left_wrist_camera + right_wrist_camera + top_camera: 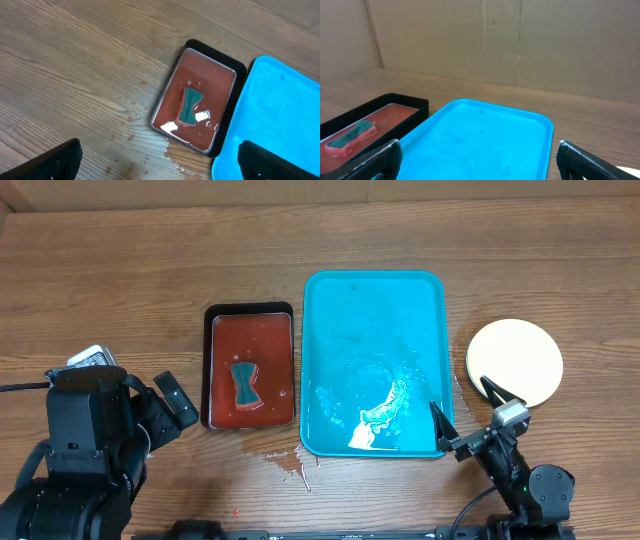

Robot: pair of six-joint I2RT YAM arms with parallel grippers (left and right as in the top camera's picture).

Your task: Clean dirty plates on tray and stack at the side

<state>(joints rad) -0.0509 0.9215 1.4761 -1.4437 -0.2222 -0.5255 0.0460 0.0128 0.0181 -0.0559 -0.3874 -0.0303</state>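
The turquoise tray [373, 300] lies mid-table and holds only streaks of water, no plates. The plates [515, 362] sit to its right on the wood as a pale round stack with a yellow-green rim; how many are in it I cannot tell. My right gripper [468, 408] is open at the tray's front right corner, between tray and stack, with nothing in it. In the right wrist view its fingers [382, 159] flank the tray [485, 135]. My left gripper [160, 162] is open and empty, high over the front left of the table.
A black tray [249, 312] of red liquid lies left of the turquoise one, with a teal sponge [245, 383] soaking in it. Reddish drops and a small puddle [290, 463] wet the wood in front of it. Cardboard walls stand behind the table.
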